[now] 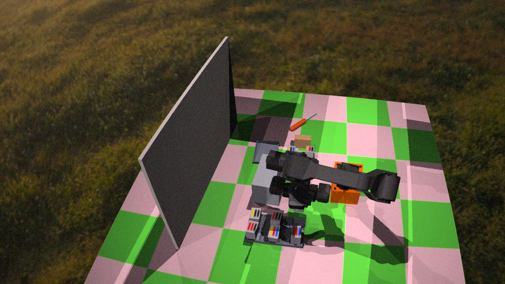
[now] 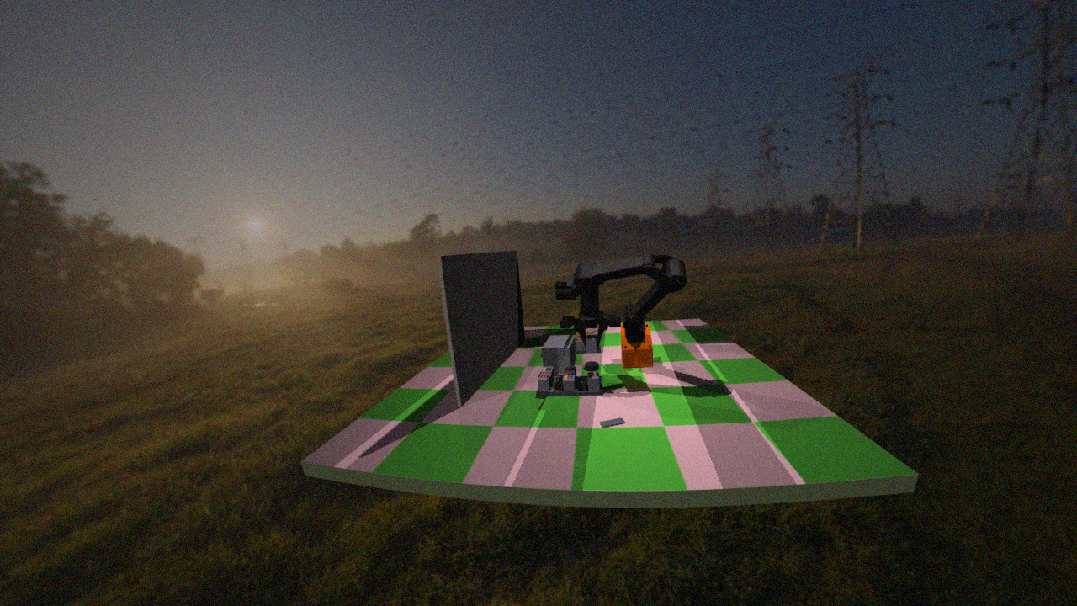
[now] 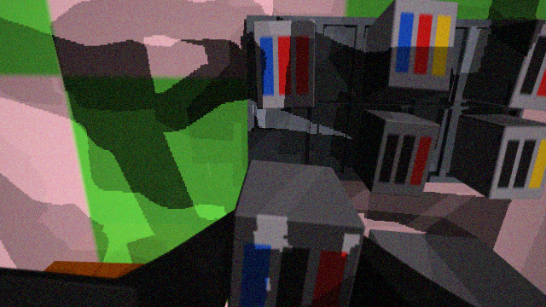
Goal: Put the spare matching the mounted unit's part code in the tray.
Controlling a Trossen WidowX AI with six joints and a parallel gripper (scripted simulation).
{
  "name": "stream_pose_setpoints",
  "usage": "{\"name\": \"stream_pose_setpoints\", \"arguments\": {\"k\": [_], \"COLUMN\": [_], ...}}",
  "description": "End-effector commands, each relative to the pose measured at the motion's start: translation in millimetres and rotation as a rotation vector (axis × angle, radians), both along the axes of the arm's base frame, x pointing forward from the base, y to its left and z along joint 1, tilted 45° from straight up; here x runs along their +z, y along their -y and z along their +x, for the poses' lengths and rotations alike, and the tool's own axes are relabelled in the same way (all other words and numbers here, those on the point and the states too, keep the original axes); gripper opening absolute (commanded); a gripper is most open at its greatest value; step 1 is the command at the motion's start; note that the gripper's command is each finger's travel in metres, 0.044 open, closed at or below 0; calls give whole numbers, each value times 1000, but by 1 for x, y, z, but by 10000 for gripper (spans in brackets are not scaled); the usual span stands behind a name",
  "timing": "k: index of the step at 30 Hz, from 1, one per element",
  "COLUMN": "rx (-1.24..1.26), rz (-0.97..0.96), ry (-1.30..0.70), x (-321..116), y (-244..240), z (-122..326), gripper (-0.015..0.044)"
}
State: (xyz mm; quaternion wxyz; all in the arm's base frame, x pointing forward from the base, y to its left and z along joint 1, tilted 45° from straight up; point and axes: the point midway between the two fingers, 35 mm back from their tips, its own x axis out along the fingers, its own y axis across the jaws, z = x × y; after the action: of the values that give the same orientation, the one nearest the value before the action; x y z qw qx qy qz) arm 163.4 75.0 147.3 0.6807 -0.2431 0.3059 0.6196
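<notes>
You've got the claw (image 1: 297,197) (image 2: 589,337) (image 3: 286,225) part-open, clamped on the blue-black-red block (image 1: 296,203) (image 2: 591,346) (image 3: 294,188), apparently lifted from the rack (image 1: 275,243) (image 2: 570,392) (image 3: 367,20), lower centre from above. Delivery to the tray (image 1: 265,150), near centre, and release remain; you can't confirm its match here.

The arched arm (image 1: 331,175) (image 2: 618,268) points its gripper (image 1: 297,204) (image 2: 590,340) (image 3: 286,225) downward, clamped part-closed.

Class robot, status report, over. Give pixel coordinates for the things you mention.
Pincer (image 1: 296,207) (image 3: 286,225) shut on blue-black-red spare (image 3: 291,277). Spare clear of rack (image 1: 275,244) (image 2: 570,392) (image 3: 337,116). Grey block (image 1: 265,185) (image 2: 558,353) possibly in the way to tray (image 1: 254,157).
</notes>
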Motion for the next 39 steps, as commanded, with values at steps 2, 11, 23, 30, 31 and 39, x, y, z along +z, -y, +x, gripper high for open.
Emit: {"name": "stream_pose_setpoints", "arguments": {"k": [2,11,23,30,31,39], "rx": [3,4,0,-13,-16,-24], "rz": [0,5,-7,-13,-14,-19], "ry": [6,7,9,10,10,11], "x": [10,18,14,6,5,-9], "y": [13,27,57,78,82,107], "z": [-2,3,45,69,72,97], "gripper": [0,0,0,0,0,0]}}
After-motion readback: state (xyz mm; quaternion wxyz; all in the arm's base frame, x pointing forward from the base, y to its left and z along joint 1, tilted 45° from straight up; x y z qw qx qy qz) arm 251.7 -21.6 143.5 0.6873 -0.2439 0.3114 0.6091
